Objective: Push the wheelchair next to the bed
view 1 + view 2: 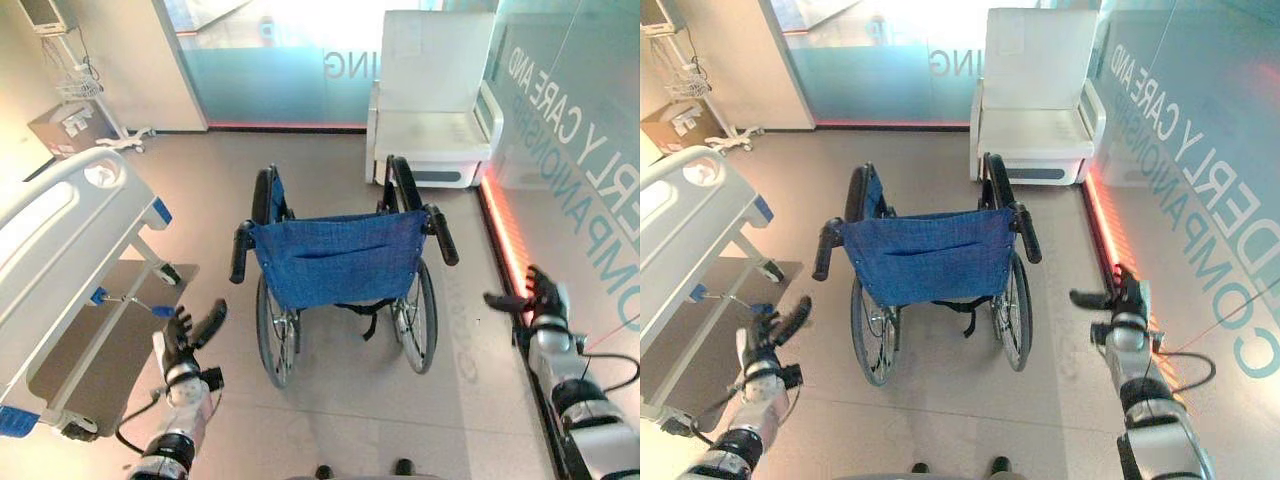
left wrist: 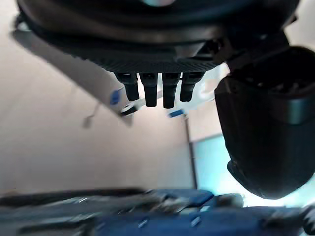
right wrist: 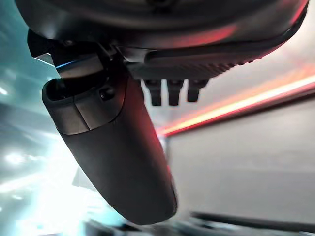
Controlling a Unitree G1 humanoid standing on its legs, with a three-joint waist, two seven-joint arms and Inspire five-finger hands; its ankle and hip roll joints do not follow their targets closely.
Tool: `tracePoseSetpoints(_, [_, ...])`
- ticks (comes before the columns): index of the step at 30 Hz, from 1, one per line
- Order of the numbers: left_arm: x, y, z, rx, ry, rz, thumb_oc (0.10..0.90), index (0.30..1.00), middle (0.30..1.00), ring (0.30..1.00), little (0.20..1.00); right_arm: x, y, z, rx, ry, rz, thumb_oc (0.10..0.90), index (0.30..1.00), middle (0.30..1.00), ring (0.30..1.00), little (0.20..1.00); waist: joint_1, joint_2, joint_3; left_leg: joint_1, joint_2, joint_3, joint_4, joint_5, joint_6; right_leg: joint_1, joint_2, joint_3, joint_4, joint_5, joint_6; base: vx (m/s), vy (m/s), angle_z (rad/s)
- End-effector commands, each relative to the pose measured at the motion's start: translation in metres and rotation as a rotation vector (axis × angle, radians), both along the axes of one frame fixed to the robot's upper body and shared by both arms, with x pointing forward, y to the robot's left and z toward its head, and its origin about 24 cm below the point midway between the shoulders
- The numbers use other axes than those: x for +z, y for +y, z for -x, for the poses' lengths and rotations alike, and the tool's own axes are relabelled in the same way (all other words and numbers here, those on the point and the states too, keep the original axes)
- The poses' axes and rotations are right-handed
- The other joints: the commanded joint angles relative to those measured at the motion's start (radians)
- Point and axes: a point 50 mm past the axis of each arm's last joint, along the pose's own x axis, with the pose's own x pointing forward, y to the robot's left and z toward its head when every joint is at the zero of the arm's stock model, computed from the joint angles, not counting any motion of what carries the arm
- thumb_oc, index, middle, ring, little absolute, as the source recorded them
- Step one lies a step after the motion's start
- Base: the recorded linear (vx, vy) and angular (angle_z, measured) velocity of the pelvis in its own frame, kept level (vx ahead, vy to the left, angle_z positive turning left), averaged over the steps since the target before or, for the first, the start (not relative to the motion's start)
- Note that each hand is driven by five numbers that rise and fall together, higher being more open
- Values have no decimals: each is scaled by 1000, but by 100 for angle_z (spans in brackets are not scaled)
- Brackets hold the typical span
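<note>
The wheelchair [image 1: 340,285] stands upright on the floor straight ahead of me, its back toward me: a blue fabric backrest slung between two black push handles, black armrests beyond, and two large spoked wheels below. The bed [image 1: 70,260] lies along my left side, a white hospital bed with a rounded white end board and blue fittings on a grey frame. The wheelchair stands apart from the bed, with bare floor between them.

Left hand [image 1: 185,338] raised at lower left, fingers [image 2: 153,91] straight, thumb spread, holding nothing. Right hand [image 1: 540,300] raised at right side, fingers [image 3: 169,92] straight, thumb pointing inward, holding nothing. Both silver-grey forearms extended forward.
</note>
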Motion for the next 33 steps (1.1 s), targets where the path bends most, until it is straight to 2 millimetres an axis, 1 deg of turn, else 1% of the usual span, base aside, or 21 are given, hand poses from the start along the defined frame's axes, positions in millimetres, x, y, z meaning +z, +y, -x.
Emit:
tracePoseSetpoints(1, [100,20,-58,49,-359,-176,800,900,900,900,900,104,4,-40,-16,-377,93,800,900,900,900,900,19,-21,-25,-61,-25,6,99,-131,14,-50,-17,-8,150,-144,-22,-35,-28,4])
tracePoseSetpoints(2, [112,20,-62,54,-396,-200,800,900,900,900,900,116,7,-43,-15,-414,102,800,900,900,900,900,20,-22,-24,-64,-25,6,101,-131,13,-51,-17,-9,149,-143,-23,-31,-26,4])
tracePoseSetpoints(3, [118,21,-64,57,-415,-210,800,900,900,900,900,121,9,-44,-15,-430,107,800,900,900,900,900,20,-22,-23,-65,-25,5,101,-130,12,-52,-17,-9,149,-143,-23,-29,-23,4])
tracePoseSetpoints(4, [136,23,-69,67,-476,-237,800,900,900,900,900,140,12,-46,-17,-494,131,800,900,900,900,900,20,-23,-22,-69,-26,2,102,-129,11,-53,-16,-11,148,-142,-23,-24,-22,6])
tracePoseSetpoints(6, [152,23,-73,71,-525,-271,800,900,900,900,900,153,15,-48,-17,-538,139,800,900,900,900,900,21,-24,-22,-72,-26,0,102,-128,9,-53,-16,-12,145,-141,-23,-18,-20,10])
tracePoseSetpoints(7, [163,21,-76,69,-566,-293,800,900,900,900,900,163,17,-49,-13,-576,144,800,900,900,900,900,21,-26,-22,-75,-26,-2,102,-127,7,-54,-16,-13,144,-141,-23,-18,-20,10])
tracePoseSetpoints(8, [178,20,-80,64,-617,-305,800,900,900,900,900,174,20,-49,-2,-618,149,800,900,900,900,900,21,-27,-19,-78,-27,-4,102,-126,6,-56,-16,-13,143,-140,-23,-20,-21,6])
tracePoseSetpoints(10, [196,16,-84,48,-687,-316,800,900,900,900,900,189,25,-51,14,-664,151,800,900,900,900,900,22,-29,-16,-84,-28,-7,101,-125,4,-58,-15,-14,139,-139,-23,-16,-13,0])
tracePoseSetpoints(11, [209,10,-87,15,-747,-328,800,900,900,900,900,198,30,-52,37,-702,155,800,900,900,900,900,23,-31,-13,-88,-29,-9,101,-124,3,-59,-15,-17,136,-138,-23,-34,-29,2])
tracePoseSetpoints(12, [217,5,-89,-20,-777,-333,800,900,900,900,900,204,34,-52,57,-719,160,800,900,900,900,900,24,-33,-12,-91,-29,-10,101,-124,2,-60,-14,-18,135,-137,-22,0,0,0])
tracePoseSetpoints(13, [218,4,-90,-26,-780,-333,800,900,900,900,900,204,35,-52,60,-720,160,800,900,900,900,900,24,-33,-11,-91,-29,-10,101,-124,2,-61,-14,-18,135,-137,-22,0,0,0])
tracePoseSetpoints(15, [226,-5,-93,-105,-803,-329,800,900,900,900,900,207,42,-54,110,-714,161,800,900,900,900,900,25,-35,-8,-96,-30,-14,97,-122,1,-64,-13,-20,132,-136,-21,-17,-11,1])
tracePoseSetpoints(16, [228,-12,-96,-178,-806,-320,800,900,900,900,900,207,48,-54,156,-699,166,800,900,900,900,900,26,-37,-5,-98,-31,-16,92,-120,1,-65,-12,-21,128,-134,-20,-31,-17,3])
tracePoseSetpoints(17, [228,-14,-96,-198,-804,-320,800,900,900,900,900,206,49,-54,168,-695,167,800,900,900,900,900,26,-37,-3,-99,-31,-17,91,-119,1,-66,-12,-21,127,-134,-20,0,0,0])
tracePoseSetpoints(19, [225,-23,-95,-315,-782,-327,800,900,900,900,900,197,56,-53,239,-654,160,800,900,900,900,900,28,-40,3,-101,-32,-22,82,-113,2,-69,-9,-21,123,-131,-19,0,0,0])
tracePoseSetpoints(20, [225,-24,-95,-329,-776,-326,800,900,900,900,900,195,57,-52,245,-647,159,800,900,900,900,900,29,-41,3,-102,-32,-22,81,-113,2,-69,-9,-20,123,-131,-19,-38,-25,6])
tracePoseSetpoints(22, [218,-29,-95,-437,-696,-359,800,900,900,900,900,185,61,-51,302,-601,142,800,900,900,900,900,29,-43,10,-106,-31,-21,76,-109,4,-75,-8,-20,122,-129,-19,-41,-15,5])
tracePoseSetpoints(23, [218,-30,-95,-446,-689,-366,800,900,900,900,900,184,61,-51,310,-596,139,800,900,900,900,900,29,-43,11,-108,-32,-21,76,-108,4,-77,-7,-19,122,-129,-19,-39,-8,1])
tracePoseSetpoints(26, [213,-27,-95,-514,-578,-463,800,900,900,900,900,179,64,-50,368,-573,119,800,900,900,900,900,29,-43,20,-116,-31,-20,76,-105,6,-85,-7,-17,123,-127,-17,-54,-9,1])
tracePoseSetpoints(29, [211,-20,-98,-605,-423,-530,800,900,900,900,900,183,68,-50,410,-576,107,800,900,900,900,900,28,-41,31,-131,-29,-14,85,-104,7,-99,-8,-15,129,-124,-15,-72,-15,-1])
tracePoseSetpoints(33, [214,-13,-100,-651,-329,-600,800,900,900,900,900,187,69,-49,431,-596,71,800,900,900,900,900,27,-37,39,-140,-30,-11,93,-104,6,-104,-8,-14,128,-120,-13,-42,-6,-1])
